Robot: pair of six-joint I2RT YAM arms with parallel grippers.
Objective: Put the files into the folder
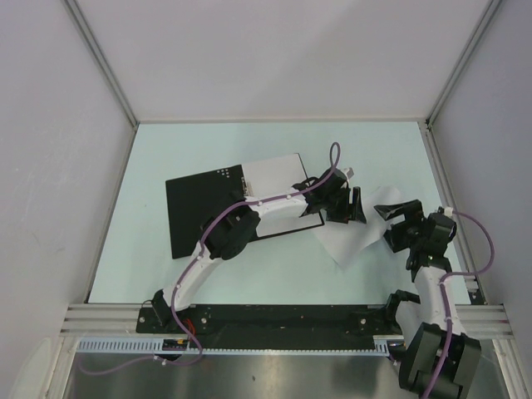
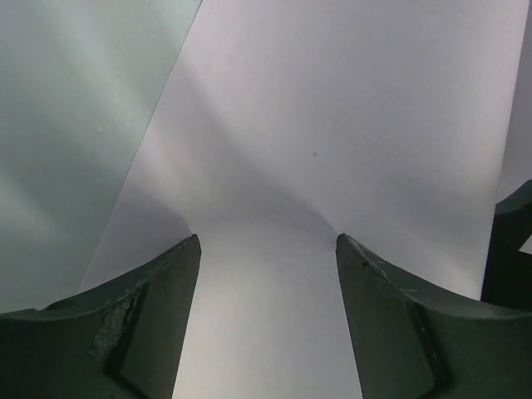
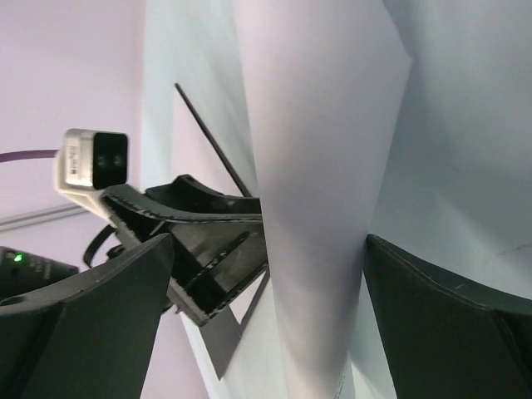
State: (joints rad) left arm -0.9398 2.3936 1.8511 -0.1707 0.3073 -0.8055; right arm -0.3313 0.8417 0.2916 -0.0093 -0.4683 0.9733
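Observation:
The folder (image 1: pixel 199 212) lies open on the table, black inside up, with a white sheet (image 1: pixel 274 176) over its right half. A second file (image 1: pixel 353 243) lies to the right of the folder, between the two grippers. My left gripper (image 1: pixel 349 206) (image 2: pixel 268 241) stands on this file with its jaws wide apart, and the paper bows up between them. The raised fold of paper (image 3: pixel 320 208) runs between the fingers of my right gripper (image 1: pixel 392 223) (image 3: pixel 270 241), which is open and touches nothing. The left gripper's fingers (image 3: pixel 208 245) show just beyond the fold.
The pale green table (image 1: pixel 208 274) is boxed in by grey walls and metal posts (image 1: pixel 100 58) at the back corners. A metal rail (image 1: pixel 283 320) with both arm bases runs along the near edge. A purple cable (image 1: pixel 332 162) loops above the left wrist.

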